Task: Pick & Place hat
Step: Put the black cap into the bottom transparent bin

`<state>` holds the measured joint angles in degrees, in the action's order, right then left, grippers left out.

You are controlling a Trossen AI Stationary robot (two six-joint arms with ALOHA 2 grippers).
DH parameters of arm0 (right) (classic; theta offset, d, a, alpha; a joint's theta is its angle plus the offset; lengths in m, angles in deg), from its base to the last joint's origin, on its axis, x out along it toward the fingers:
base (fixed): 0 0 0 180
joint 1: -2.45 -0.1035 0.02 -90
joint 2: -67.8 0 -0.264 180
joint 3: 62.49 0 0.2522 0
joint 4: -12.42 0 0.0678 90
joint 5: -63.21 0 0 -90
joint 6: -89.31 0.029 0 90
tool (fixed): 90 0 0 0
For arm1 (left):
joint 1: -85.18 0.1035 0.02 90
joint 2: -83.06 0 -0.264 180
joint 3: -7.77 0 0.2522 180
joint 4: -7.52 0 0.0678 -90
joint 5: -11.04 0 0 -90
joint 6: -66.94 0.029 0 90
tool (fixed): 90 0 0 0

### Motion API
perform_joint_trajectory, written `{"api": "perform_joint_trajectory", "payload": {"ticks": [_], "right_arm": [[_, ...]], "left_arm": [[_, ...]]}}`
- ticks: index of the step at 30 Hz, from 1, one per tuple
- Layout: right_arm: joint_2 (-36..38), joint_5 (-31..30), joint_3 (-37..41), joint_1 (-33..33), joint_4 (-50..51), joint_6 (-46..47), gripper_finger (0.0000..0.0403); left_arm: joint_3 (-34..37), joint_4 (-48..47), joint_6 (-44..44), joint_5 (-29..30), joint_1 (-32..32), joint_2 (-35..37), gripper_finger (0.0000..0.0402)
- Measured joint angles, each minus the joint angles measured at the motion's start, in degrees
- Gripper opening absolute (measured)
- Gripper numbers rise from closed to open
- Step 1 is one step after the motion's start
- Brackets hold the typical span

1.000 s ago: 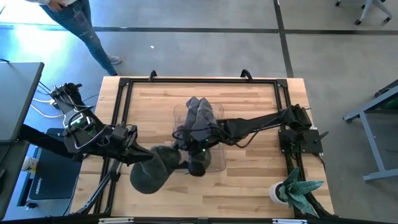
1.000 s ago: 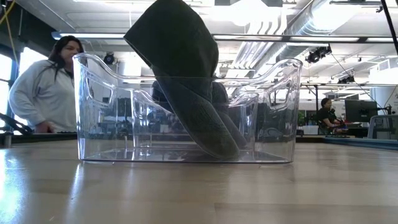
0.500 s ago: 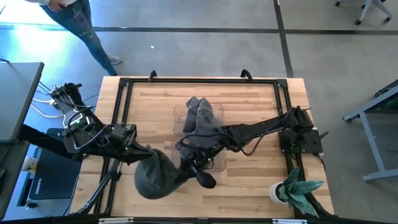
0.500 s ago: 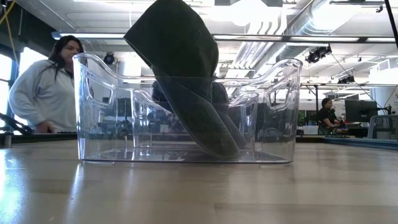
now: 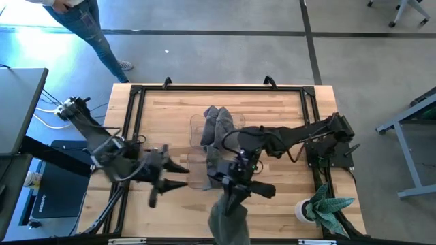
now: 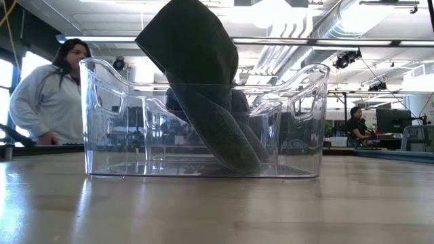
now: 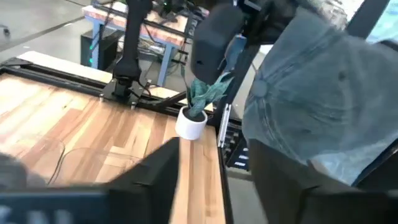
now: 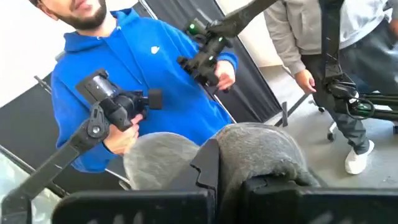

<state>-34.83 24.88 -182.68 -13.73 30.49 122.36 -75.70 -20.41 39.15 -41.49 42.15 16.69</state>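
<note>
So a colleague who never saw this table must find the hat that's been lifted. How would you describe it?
Start at the clear bin in the middle of the wooden table. Just toward the table's front edge, the right pincer is shut on a grey hat hanging below it. Unlike the other grey hat, it is outside the bin.

The wooden bench (image 5: 272, 116) carried a clear plastic bin (image 5: 204, 153) near its middle and a small white potted plant (image 5: 306, 211) at one corner.

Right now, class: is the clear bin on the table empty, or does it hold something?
Not empty. The clear bin holds a dark grey hat that leans against its inside and sticks up above the rim; the high view shows grey fabric in it too.
</note>
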Motion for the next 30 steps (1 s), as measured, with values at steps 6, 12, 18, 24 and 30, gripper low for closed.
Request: {"api": "perform_joint_trajectory", "payload": {"ticks": [6, 12, 18, 24, 30], "right_arm": [[0.94, 1.84, 0.0, 0.03, -0.27, 1.98, 0.0003], [2.01, 2.44, 0.0, 0.0, 0.34, 2.51, 0.0003], [3.4, 2.97, 0.0, -0.03, 3.05, 2.98, 0.0002], [4.17, 2.9, 0.0, -0.34, 7.72, 1.09, 0.0002], [4.88, 1.61, 0.0, -1.47, 15.07, -4.55, 0.0002]], "left_arm": [[-0.02, 10.15, 6.47, -15.94, 6.64, -3.92, 0.0291], [-0.01, 15.29, 7.2, -29.34, 11.59, -8.7, 0.0313], [-0.02, 25.44, 8.39, -41.75, 15.19, -13.18, 0.0301], [-0.03, 30.67, 8.45, -44.87, 18.01, -16.9, 0.0296], [-0.04, 30.87, 7.73, -46.47, 19.42, -20.02, 0.0296]]}}
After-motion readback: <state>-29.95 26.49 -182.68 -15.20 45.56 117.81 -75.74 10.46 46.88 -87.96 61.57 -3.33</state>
